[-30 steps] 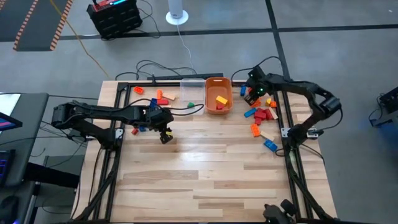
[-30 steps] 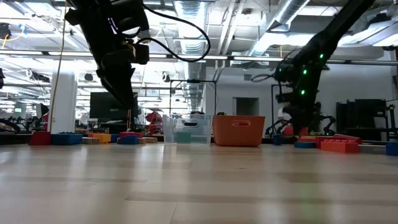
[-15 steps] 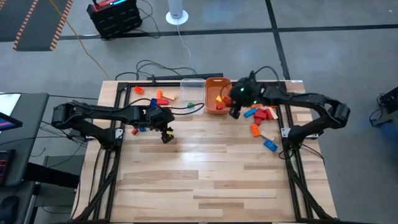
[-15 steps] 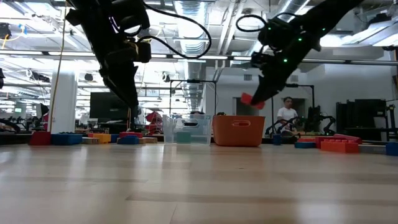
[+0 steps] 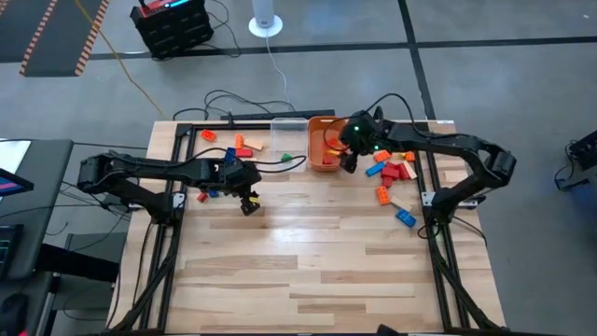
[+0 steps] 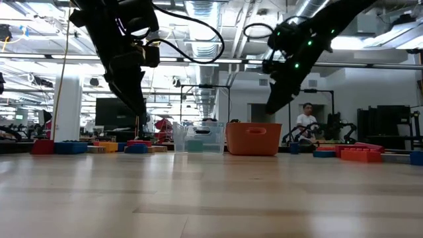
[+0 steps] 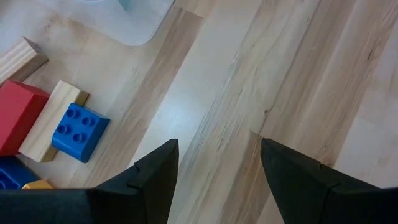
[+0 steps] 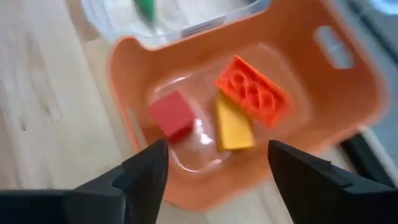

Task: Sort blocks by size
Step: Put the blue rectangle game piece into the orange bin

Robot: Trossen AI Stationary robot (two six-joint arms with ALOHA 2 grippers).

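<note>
My right gripper (image 5: pixel 347 161) is open and empty above the orange tub (image 5: pixel 318 161); it also shows in the right wrist view (image 8: pixel 217 163). In the tub (image 8: pixel 348 93) lie a red block (image 8: pixel 171 115), a yellow block (image 8: pixel 234 126) and an orange block (image 8: pixel 253 88). More blocks lie on the table right of the tub (image 5: pixel 392 174) and at the far left (image 5: pixel 235 146). My left gripper (image 5: pixel 247 203) is open and empty over bare table (image 7: pixel 217 149), near a blue block (image 7: pixel 79 129).
A clear tub (image 5: pixel 289 133) holding a green block (image 5: pixel 287 157) stands left of the orange tub. Cables run along the table's far edge (image 5: pixel 242 103). The near half of the table (image 5: pixel 317 271) is bare wood. A person (image 6: pixel 305 122) stands in the room behind.
My right gripper has gone from the right block pile toward the table's left, carrying an orange block raised above the table to above the orange tub. It has let go, and the orange block now lies in the tub.
</note>
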